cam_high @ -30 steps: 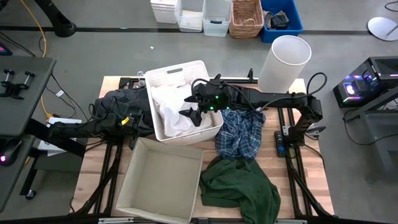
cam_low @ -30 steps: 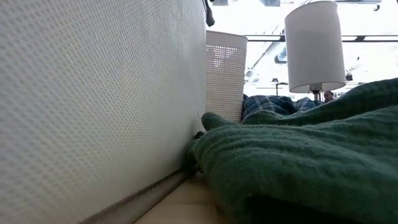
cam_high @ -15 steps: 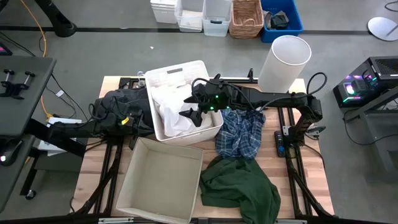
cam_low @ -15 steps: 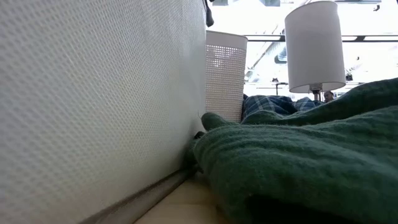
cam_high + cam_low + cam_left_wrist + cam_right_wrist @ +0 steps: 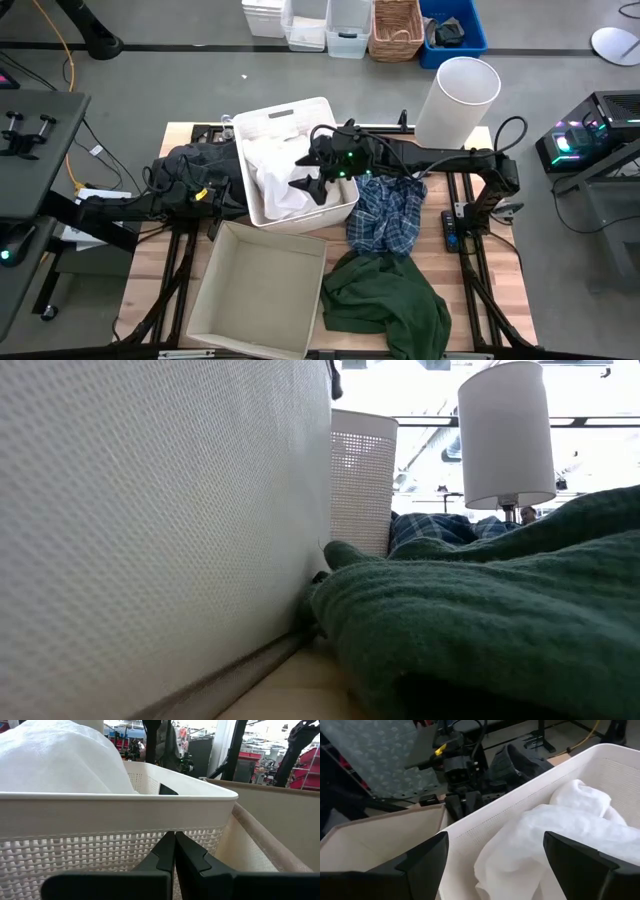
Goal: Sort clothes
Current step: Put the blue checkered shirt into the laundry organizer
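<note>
White garments (image 5: 277, 180) heaped in slotted basket (image 5: 262, 122), right gripper (image 5: 308, 187) spread wide just above them, apparently poised to pick; next move: descend, pinch; left gripper (image 5: 174, 851) pressed together, left of basket.

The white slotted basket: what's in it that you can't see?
- High view: the right gripper hangs open over the white slotted plastic basket, hiding part of the white clothes.
- Left wrist view: the basket's wall hides everything below the rim.
- Low view: the beige fabric bin blocks the basket's inside.
</note>
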`<control>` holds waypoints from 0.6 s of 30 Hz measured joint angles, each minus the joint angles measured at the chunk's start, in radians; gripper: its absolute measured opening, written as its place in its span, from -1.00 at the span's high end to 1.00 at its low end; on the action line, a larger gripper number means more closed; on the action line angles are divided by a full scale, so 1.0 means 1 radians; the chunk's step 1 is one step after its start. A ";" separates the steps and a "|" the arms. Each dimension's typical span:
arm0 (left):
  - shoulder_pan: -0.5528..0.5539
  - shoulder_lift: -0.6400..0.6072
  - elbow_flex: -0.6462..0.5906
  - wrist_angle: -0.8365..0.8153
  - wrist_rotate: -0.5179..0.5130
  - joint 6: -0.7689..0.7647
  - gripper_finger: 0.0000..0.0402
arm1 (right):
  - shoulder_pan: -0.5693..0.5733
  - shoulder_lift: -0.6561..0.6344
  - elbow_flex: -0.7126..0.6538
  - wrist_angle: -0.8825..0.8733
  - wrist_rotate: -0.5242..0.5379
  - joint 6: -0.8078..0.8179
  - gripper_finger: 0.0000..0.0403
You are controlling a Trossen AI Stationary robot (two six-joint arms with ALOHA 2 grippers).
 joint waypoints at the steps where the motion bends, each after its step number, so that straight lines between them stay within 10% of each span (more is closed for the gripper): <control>1: 0.000 0.000 0.000 0.000 0.000 0.000 1.00 | 0.000 0.000 0.000 0.000 -0.005 -0.007 -0.59; 18: 0.000 0.000 0.000 0.000 0.000 0.000 1.00 | 0.041 -0.161 -0.003 -0.297 -0.003 -0.149 -0.59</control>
